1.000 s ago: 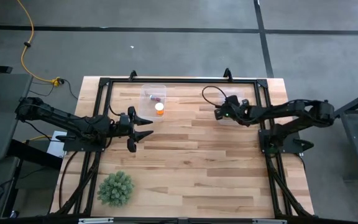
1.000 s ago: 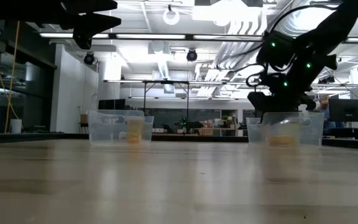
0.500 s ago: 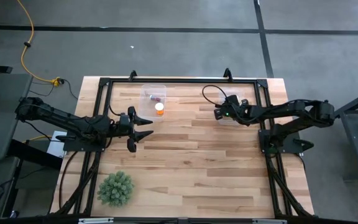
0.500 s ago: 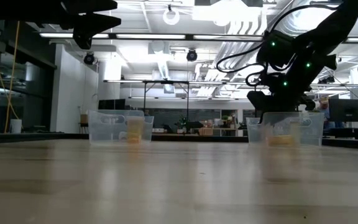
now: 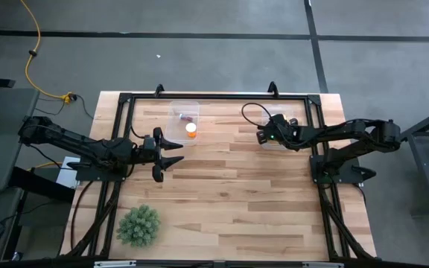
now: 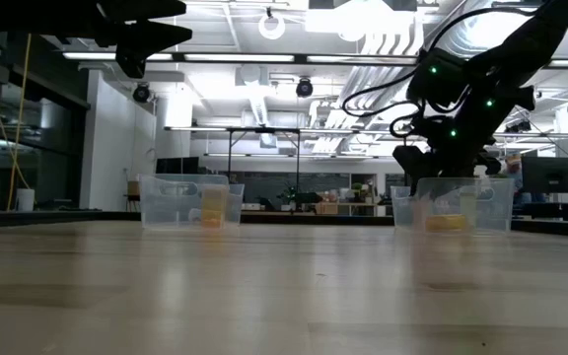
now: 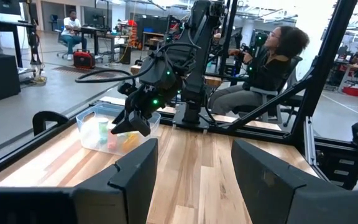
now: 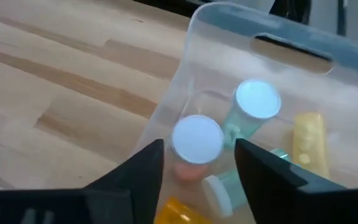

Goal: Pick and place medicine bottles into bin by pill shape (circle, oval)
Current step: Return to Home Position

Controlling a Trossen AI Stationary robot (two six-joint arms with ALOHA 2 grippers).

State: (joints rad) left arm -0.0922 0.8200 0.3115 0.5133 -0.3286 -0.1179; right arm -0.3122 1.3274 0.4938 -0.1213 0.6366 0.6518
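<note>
Right gripper (image 8: 199,158), jaws open and empty, hangs over the right bin (image 8: 194,37) holding the medicine bottles (image 8: 258,99). A low sideways exit may catch its wall, apparently close. Left gripper (image 5: 173,153) waits open near the left bin (image 5: 185,102)

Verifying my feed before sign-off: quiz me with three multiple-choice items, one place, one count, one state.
1. The right gripper is: A over the right bin; B down on bare wood; C on the floor.
2. Clear bins on the table: A one; B two; C four.
3. The left gripper is: A shut on a bottle; B open, empty; C shut, empty.
Answers: A, its wrist view looks down into that bin's bottles; B, the low view shows a left bin too; B, its fingers stand apart, nothing between.
</note>
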